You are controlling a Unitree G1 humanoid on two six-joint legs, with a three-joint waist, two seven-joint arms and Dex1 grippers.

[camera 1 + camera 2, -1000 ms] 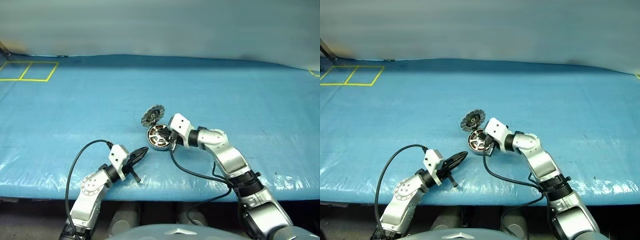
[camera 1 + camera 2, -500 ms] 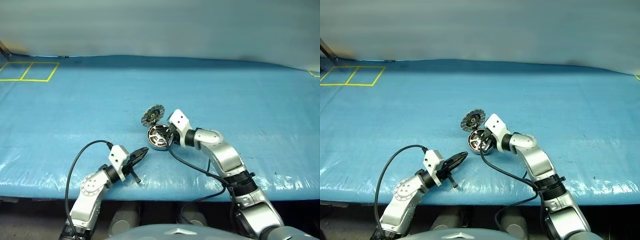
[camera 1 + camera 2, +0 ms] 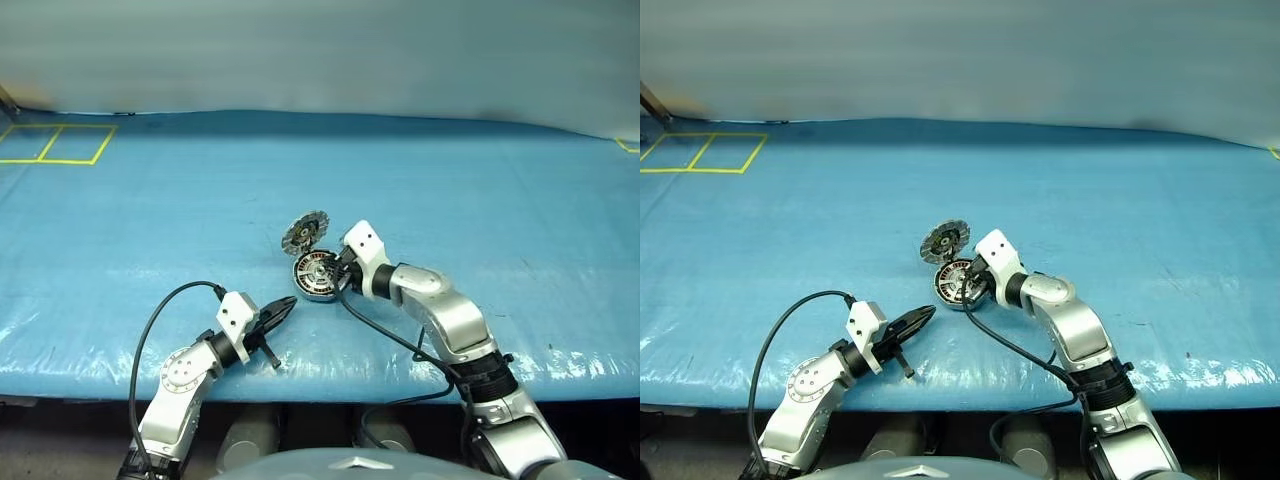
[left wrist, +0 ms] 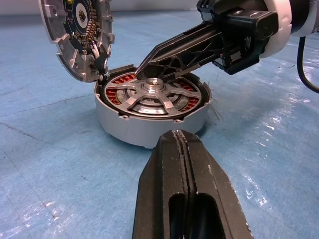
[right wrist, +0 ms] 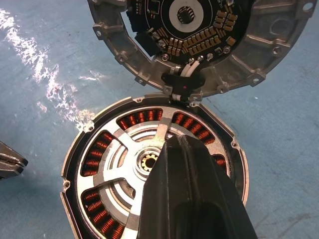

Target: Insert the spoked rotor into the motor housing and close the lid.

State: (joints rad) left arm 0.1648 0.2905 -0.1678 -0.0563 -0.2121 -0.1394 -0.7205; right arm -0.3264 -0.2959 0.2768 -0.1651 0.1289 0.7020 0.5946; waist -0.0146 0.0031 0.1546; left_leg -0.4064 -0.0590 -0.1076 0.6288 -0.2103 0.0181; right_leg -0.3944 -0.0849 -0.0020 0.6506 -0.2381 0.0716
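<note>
Spoked rotor (image 4: 152,98) seated in motor housing (image 4: 130,128), partly hidden by right gripper (image 4: 144,63), both jaws closed, empty

Motor housing (image 4: 149,124) silver puck, frame center on blue sheet. Spoked rotor (image 4: 152,97) seated inside, flat, copper windings visible btwn spokes. Lid (image 4: 77,37) hinged open, upright, upper left, inner face w/ components showing.

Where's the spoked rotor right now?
The spoked rotor sits inside the motor housing, near mid-table just ahead of the robot. The shut right gripper points at its hub, and the lid stands open behind it.
</note>
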